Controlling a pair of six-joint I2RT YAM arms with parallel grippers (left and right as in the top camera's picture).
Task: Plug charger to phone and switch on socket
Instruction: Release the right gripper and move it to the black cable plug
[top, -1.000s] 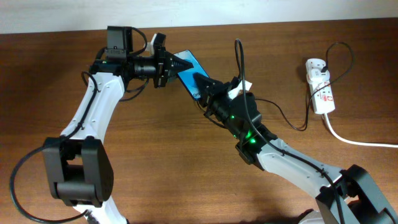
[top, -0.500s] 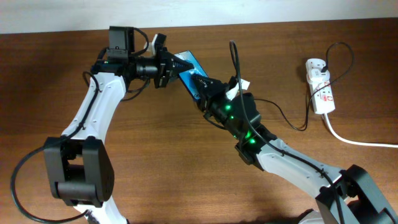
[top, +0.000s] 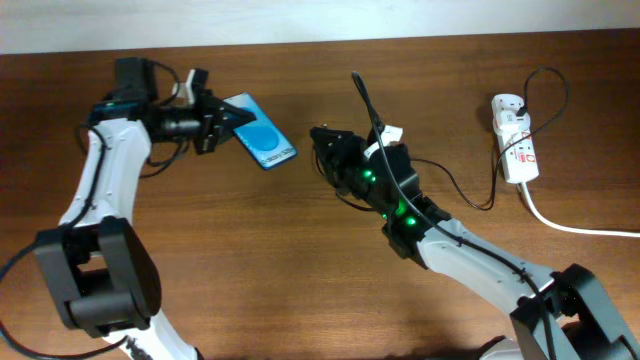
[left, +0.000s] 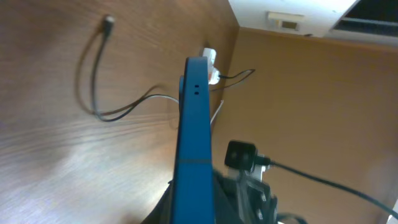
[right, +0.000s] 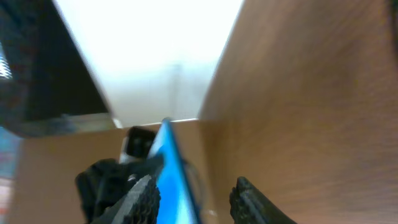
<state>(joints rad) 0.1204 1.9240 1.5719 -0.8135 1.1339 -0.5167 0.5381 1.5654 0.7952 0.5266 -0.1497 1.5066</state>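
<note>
Now the left claw grips the slim, black-edged, blue-screened smartphone by one end — the right claw gapes empty nearby.

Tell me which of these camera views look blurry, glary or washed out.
Overhead view: sharp and evenly lit, with soft shadows; the slim blue-screened smartphone reads clearly. Left wrist view: the smartphone's edge is fairly crisp, but the brown wooden table shows a pale sheen. Right wrist view: heavily blurred, the top blown out white, the smartphone smeared.
</note>
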